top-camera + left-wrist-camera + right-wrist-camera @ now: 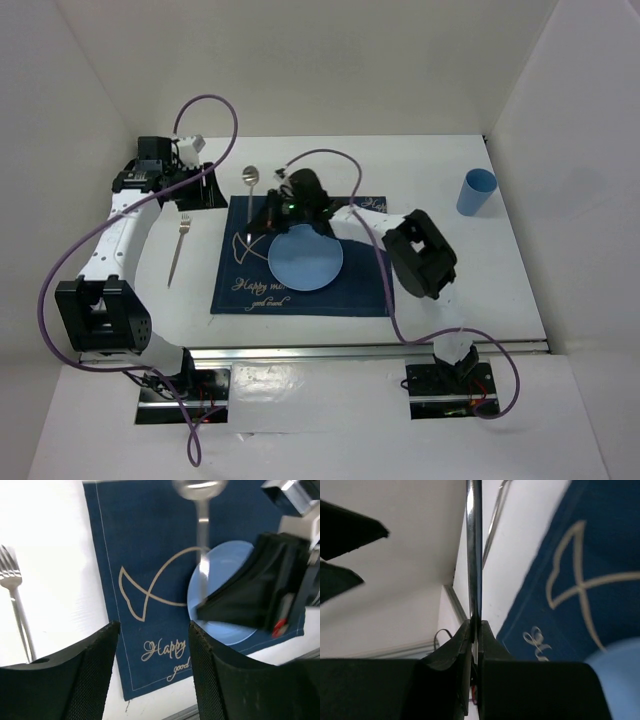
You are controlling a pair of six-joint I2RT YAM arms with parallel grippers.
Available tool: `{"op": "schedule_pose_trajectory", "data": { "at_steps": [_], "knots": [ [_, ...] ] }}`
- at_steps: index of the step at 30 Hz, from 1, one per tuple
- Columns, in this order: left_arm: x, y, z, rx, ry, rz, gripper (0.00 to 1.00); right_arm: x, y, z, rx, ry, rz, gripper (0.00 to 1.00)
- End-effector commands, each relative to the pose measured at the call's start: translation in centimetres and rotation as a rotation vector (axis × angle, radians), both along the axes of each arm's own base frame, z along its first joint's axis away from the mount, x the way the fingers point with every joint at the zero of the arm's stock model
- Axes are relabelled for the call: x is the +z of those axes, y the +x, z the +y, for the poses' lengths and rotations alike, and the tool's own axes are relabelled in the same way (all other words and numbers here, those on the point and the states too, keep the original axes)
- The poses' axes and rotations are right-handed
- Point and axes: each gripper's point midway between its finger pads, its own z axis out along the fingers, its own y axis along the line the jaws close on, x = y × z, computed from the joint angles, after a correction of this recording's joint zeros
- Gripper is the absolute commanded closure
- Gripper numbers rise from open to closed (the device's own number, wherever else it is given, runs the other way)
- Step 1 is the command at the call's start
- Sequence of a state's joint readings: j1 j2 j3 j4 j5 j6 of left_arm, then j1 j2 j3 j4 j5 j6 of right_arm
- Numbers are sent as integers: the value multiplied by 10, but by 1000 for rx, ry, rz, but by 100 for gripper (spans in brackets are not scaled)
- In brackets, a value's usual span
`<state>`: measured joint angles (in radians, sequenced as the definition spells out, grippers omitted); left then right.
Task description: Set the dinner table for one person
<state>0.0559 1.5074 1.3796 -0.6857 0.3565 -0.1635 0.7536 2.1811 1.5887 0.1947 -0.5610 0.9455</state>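
Top view first: the dinner table [430,165] fills the middle of the shot and carries everything. The placemat [350,290] sits mid-table towards the near edge, with the plate [305,258] on it. The fork [179,245] lies on bare tabletop towards the left edge, beside the mat. The cup [476,192] is off by the far right corner, well apart from the rest. The right gripper [268,215] reaches over the mat's far left part to the spoon [250,178], whose bowl pokes past the mat's far edge. The left gripper [203,186] hangs near the far left corner.

Left wrist view: its two fingers stand apart with nothing between them, so that hand is empty. We see the fork on the white, and the spoon handle running down over the plate's edge into the other arm's black finger.

Right wrist view: the jaws are pinched tight on the thin shiny spoon handle, which runs straight up from the fingertips. The spoon is off the surface.

So we reckon we're on the spoon step, with the plate and fork looking done. The next move probably calls for carrying the spoon across, clear of the plate, and laying it on the plate's right side, roughly in line with the fork. Then the cup needs bringing in.
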Motion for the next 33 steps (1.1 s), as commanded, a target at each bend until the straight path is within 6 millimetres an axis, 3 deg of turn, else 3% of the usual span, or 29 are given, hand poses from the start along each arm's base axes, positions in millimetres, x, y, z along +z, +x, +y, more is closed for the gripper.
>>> {"op": "schedule_pose_trajectory", "data": {
  "at_steps": [1, 2, 3, 4, 5, 6, 8, 9, 12, 13, 14, 20, 33],
  "knots": [
    [49, 5, 8, -29, 16, -121, 35, 60, 15, -69, -30, 109, 28, 100],
    [47, 4, 12, -14, 23, -111, 35, 81, 11, -90, -39, 132, 9, 100],
    [50, 6, 21, 12, 35, -119, 35, 80, 20, -119, -82, 125, 28, 100],
    [43, 4, 27, 31, 44, -101, 35, 62, 6, -140, -75, 100, 81, 100],
    [42, 2, 37, 54, 73, -105, 35, 81, -2, -157, -81, 112, 44, 100],
    [39, 3, 40, 56, 88, -107, 35, 73, -2, -182, -108, 65, 56, 100],
    [34, 0, 57, 100, 124, -95, 35, 65, -15, -207, -116, 18, 66, 100],
    [33, -3, 57, 93, 131, -96, 35, 68, -24, -226, -122, -6, 56, 100],
    [28, -5, 62, 102, 144, -86, 35, 45, -40, -266, -192, -43, 159, 100],
    [24, -6, 62, 101, 142, -76, 35, 39, -49, -272, -177, -25, 195, 100],
    [25, -5, 63, 102, 143, -85, 35, 20, -61, -277, -174, -26, 263, 100],
    [23, -4, 59, 85, 124, -78, 35, -23, -76, -285, -117, -34, 338, 100],
    [20, -10, 61, 90, 142, -68, 35, -87, -65, -291, -87, -56, 416, 100]
  ]
}}
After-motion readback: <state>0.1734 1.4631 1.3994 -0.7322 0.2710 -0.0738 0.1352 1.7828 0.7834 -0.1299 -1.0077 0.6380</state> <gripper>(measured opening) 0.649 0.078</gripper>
